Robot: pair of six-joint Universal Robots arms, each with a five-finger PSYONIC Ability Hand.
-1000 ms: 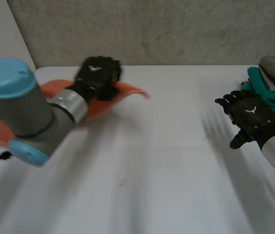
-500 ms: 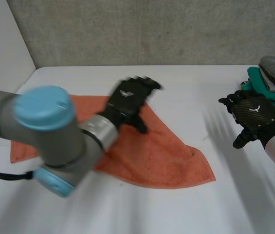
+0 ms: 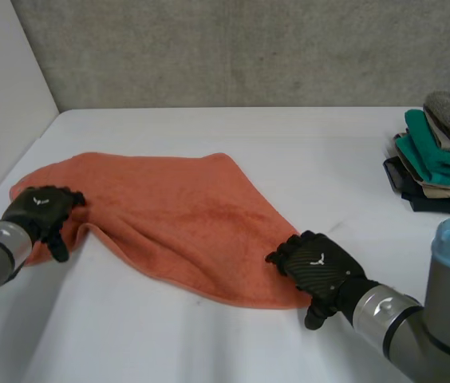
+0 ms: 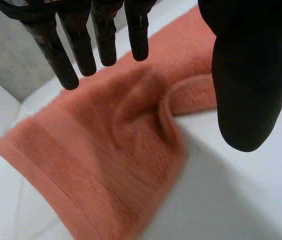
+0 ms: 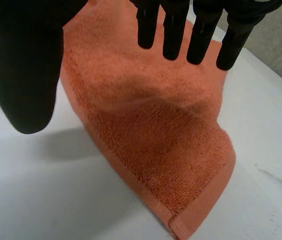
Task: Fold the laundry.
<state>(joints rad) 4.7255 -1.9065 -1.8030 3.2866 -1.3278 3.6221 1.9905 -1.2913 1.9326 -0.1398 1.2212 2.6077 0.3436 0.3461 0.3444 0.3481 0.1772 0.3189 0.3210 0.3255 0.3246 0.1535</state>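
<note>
Right hand (image 3: 317, 268) now at towel (image 3: 179, 214), perhaps touching

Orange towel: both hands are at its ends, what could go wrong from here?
1. The left hand and right hand are open at the ends of the orange towel; neither pinches it, so a lift would probably leave it behind.
2. The towel is rucked into a raised fold beside the left hand; folding over it would likely trap a crease.
3. Its left end lies close to the table edge and could bunch against the wall there.
</note>
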